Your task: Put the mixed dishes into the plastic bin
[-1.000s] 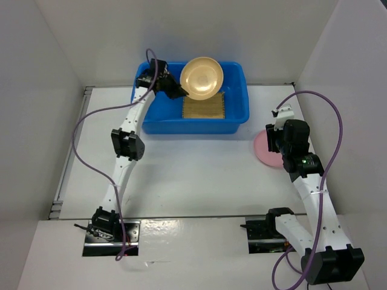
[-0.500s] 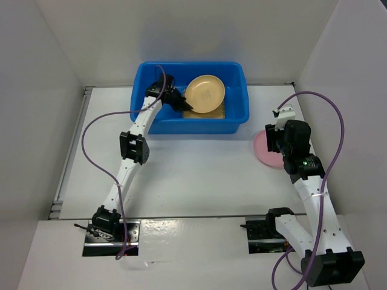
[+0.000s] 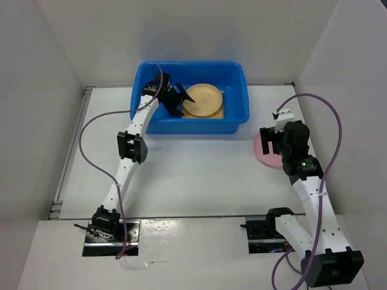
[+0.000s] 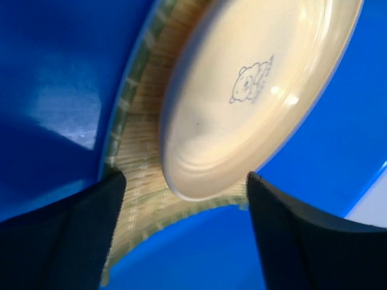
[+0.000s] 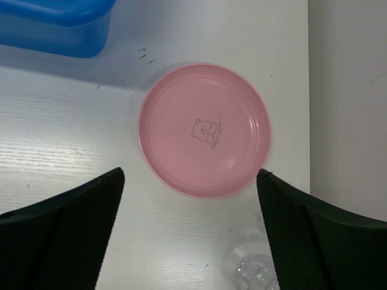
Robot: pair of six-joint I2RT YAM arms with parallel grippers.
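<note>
White table; left gripper, right gripper both wide, empty. Right's descent onto pink plate may clip cup.

Am wearing white shells on my left arm and my right arm, black housings bulging at joints. Am trailing purple cable off each. Green light is glowing on my right forearm. Am carrying matte black wedge fingers on both wrists.
</note>
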